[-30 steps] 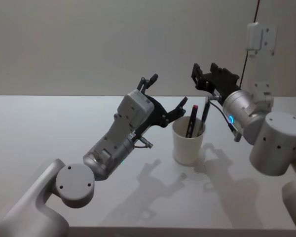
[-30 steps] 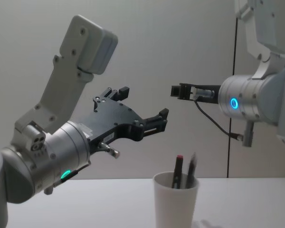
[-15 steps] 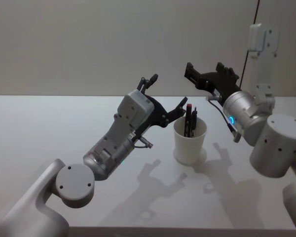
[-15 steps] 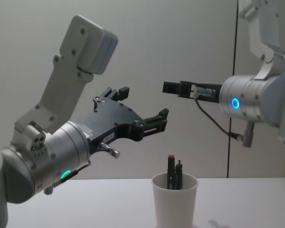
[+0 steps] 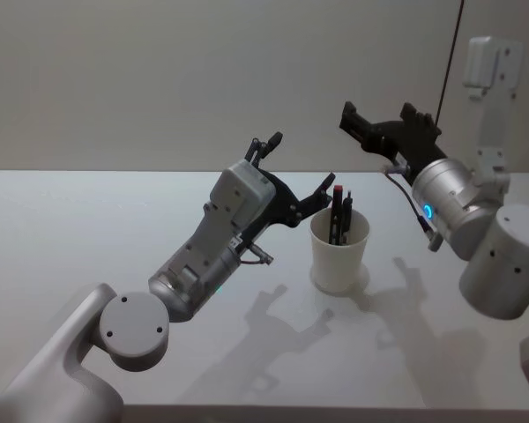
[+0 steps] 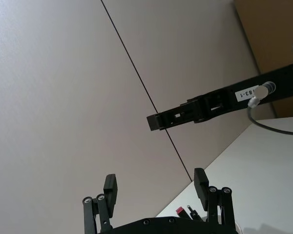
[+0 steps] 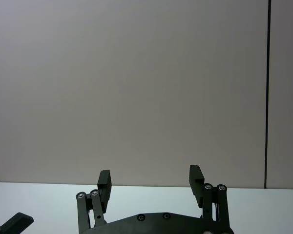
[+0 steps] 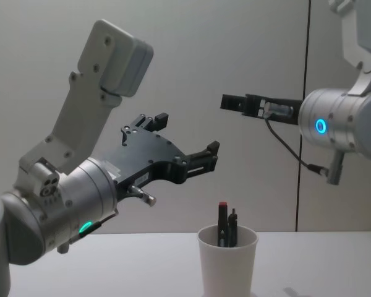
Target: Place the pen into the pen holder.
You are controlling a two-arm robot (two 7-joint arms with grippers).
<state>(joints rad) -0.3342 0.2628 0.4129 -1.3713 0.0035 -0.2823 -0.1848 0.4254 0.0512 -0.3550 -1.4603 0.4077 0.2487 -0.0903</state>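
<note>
Two pens stand upright inside the white cup; both grippers, left and right, hover spread and empty, suggesting the task is done.

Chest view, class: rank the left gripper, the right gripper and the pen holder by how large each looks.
1. Left gripper, enlarged by nearness.
2. and 3. Pen holder and right gripper: unsure, since the holder is cut off below.

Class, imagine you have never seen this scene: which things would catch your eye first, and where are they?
Two black end effectors hang open in the air above the table: the left end effector left of centre, the right end effector higher, on the right. Below them a plain white paper cup stands on the pale grey table, holding two dark pens, one red-tipped.
</note>
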